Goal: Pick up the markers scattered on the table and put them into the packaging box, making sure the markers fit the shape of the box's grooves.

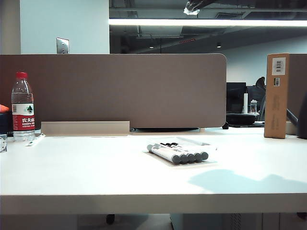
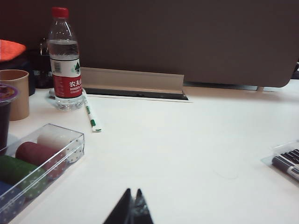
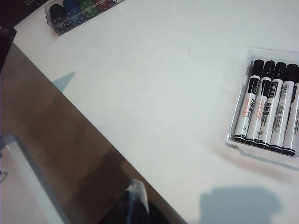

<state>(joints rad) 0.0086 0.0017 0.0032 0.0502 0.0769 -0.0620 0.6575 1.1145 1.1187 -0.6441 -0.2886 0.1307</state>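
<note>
Markers (image 3: pixel 269 105), short thick pens with white-grey printed barrels, black caps and black ends, lie side by side in the shallow clear plastic packaging box (image 3: pixel 239 135); judged from this, loading is essentially complete and the step in hand is verification and withdrawal. In the exterior view the box sits just right of centre on the wide white desk (image 1: pixel 86 167), roughly at 5 o'clock from the grey partition's middle, and no loose marker of this kind shows elsewhere. Five barrels are countable in the right wrist view, caps aligned at one end, each apparently seated in its groove; whether a further one sits beyond the frame edge cannot be told. To finish well, keep both arms clear of the box, avoid brushing its light rim, and confirm no barrel rides above its neighbours. The left tool (image 2: pixel 131 207) is pressed together, hanging over bare desk well apart from the box, near a clear case of coloured cylinders (image 2: pixel 44 161). The right tool (image 3: pixel 134 200) is likewise pressed together, empty, hanging at the desk's edge, away from the box.
</note>
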